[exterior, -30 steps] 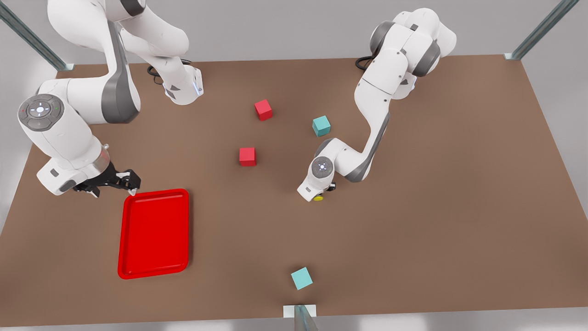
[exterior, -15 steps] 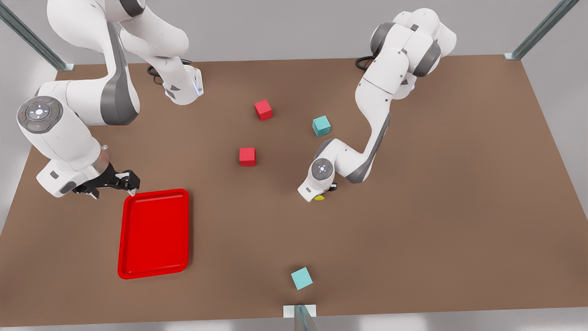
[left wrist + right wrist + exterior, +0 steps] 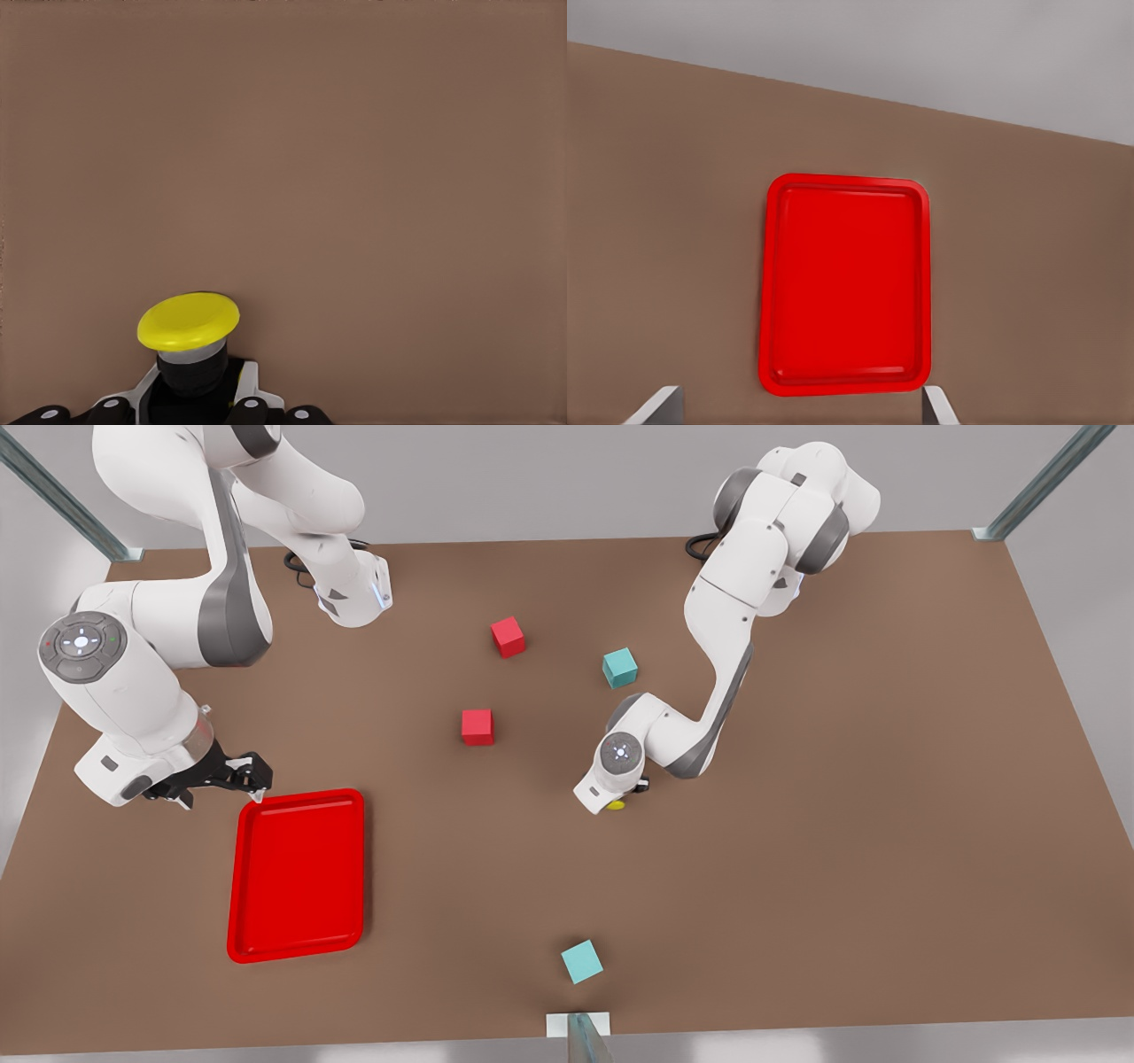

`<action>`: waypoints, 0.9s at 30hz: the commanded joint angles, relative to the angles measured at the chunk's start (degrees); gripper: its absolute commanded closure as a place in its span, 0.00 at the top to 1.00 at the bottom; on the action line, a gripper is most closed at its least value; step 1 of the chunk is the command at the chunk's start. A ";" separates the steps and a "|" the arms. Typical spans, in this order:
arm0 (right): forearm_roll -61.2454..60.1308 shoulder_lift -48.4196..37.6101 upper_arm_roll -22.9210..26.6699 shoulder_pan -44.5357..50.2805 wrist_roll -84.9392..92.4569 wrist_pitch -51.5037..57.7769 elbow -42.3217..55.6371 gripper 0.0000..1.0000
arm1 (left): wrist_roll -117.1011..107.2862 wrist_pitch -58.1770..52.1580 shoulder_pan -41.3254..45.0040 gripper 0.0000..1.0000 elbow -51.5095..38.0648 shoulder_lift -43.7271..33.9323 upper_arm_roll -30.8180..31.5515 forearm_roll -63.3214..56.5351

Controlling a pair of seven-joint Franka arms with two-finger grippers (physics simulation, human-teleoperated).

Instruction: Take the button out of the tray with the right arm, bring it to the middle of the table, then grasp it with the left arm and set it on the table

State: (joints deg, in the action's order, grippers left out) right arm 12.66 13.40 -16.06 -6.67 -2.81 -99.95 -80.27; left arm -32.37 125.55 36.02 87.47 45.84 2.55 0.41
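Note:
The button (image 3: 615,806), a yellow cap on a dark body, is near the middle of the table (image 3: 797,824). My left gripper (image 3: 622,795) is shut on it, low over the tabletop. In the left wrist view the fingers grip the button (image 3: 189,320) by its dark body, with the left gripper (image 3: 195,397) just behind the cap. The red tray (image 3: 298,872) lies near the front view's left. My right gripper (image 3: 251,773) hangs open beside the tray's far corner, holding nothing. The right wrist view looks down on the tray (image 3: 845,283), between two spread fingertips (image 3: 656,405).
Two red cubes (image 3: 508,637) (image 3: 477,726) and a teal cube (image 3: 619,667) sit behind the button. Another teal cube (image 3: 581,961) lies by the near edge, beside a metal post (image 3: 580,1036). Open tabletop stretches to the front view's right.
The left wrist has sunk slightly toward the table with the button. The right arm's elbow has shifted a little; its gripper stays by the tray corner.

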 commanded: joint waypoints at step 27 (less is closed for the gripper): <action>-0.10 -0.12 -0.03 -0.01 0.70 0.02 0.03 1.00 | -145.78 -46.19 16.80 0.41 -5.55 12.43 -15.82 -49.54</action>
State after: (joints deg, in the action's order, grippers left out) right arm 12.59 13.34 -16.06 -6.65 -2.31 -99.95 -80.27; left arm -116.90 81.83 52.80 81.93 57.77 -13.29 -47.98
